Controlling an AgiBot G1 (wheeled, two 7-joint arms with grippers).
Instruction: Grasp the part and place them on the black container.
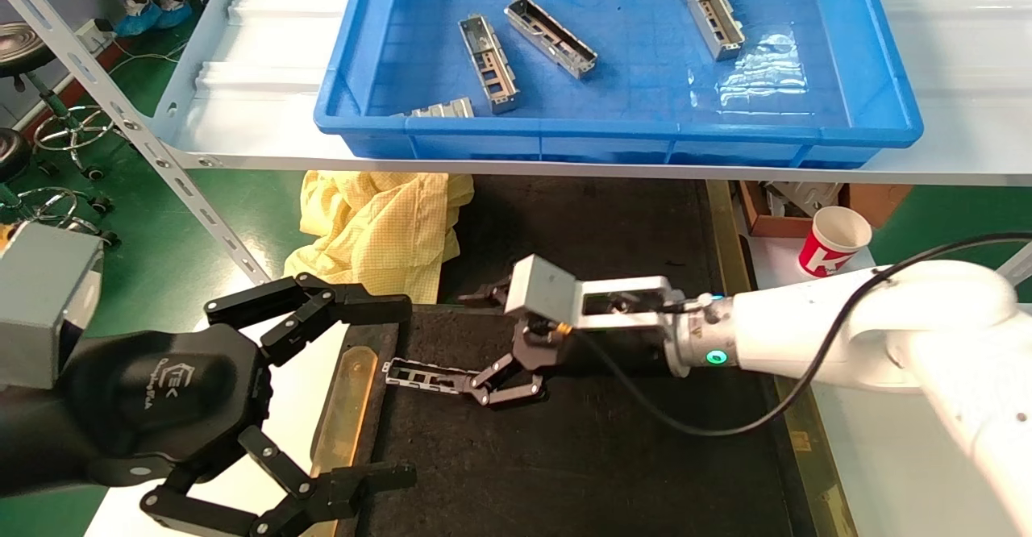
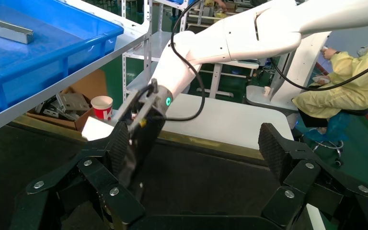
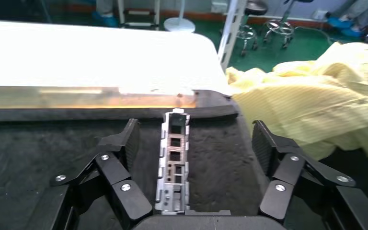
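The black container (image 1: 613,440) lies below the shelf carrying the blue bin (image 1: 621,130). At the container's left edge hovers the left gripper (image 1: 387,392), fingers spread and empty. The right gripper (image 1: 484,388), released, straddles the part (image 3: 174,163), which lies flat on the container near its left brass strip (image 1: 347,408).

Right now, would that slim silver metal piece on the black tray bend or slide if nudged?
The slim silver stamped-metal channel looks rigid: folded walls. Its cutouts suggest lightness. The rough black felt-like tray would probably resist sliding.
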